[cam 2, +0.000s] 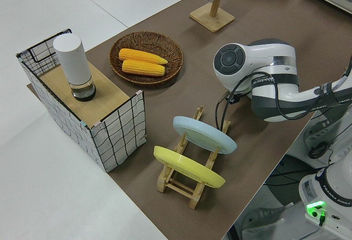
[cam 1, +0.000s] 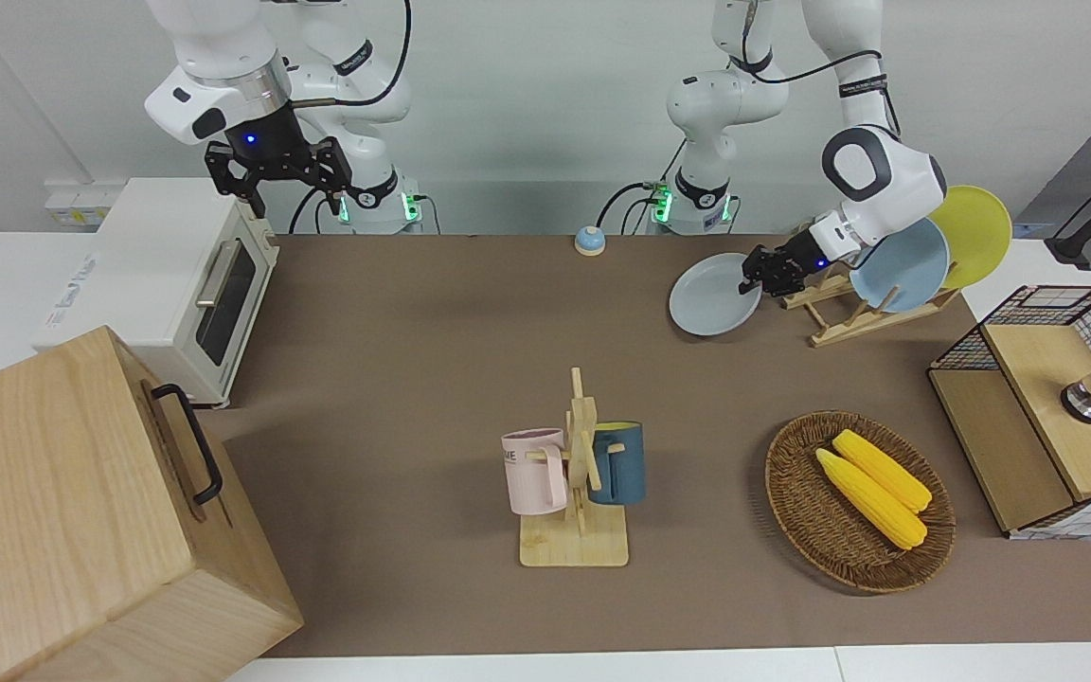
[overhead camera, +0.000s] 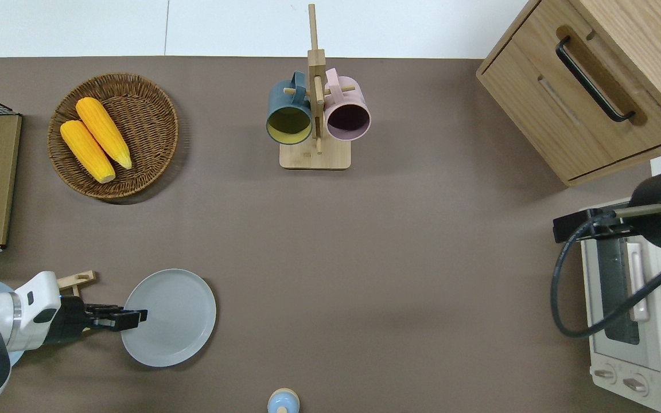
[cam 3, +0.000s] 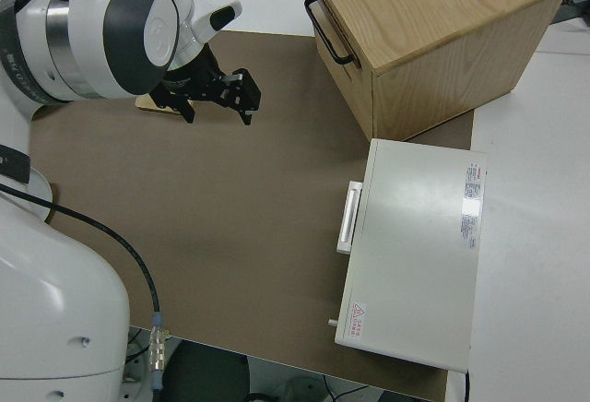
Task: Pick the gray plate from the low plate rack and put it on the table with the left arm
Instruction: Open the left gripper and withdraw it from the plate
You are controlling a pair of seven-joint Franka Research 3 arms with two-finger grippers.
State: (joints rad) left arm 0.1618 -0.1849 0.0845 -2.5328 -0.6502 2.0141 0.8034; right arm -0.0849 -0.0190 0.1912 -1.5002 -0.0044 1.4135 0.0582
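Beside the low rack, round pale gray plate (overhead camera: 172, 318), raised rim pinched by left hand (overhead camera: 135, 319), above brown table (overhead camera: 365, 258).

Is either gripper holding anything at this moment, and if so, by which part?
The left gripper grips the gray plate by its rim, at the edge toward the plate rack. The right arm is parked, its gripper open and empty.

The right gripper (cam 3: 218, 90), its 2 fingers spread apart, hangs over the brown table (cam 3: 230, 236); a white toaster oven (cam 3: 419, 245) sits beside a wooden drawer cabinet (cam 3: 433, 33).
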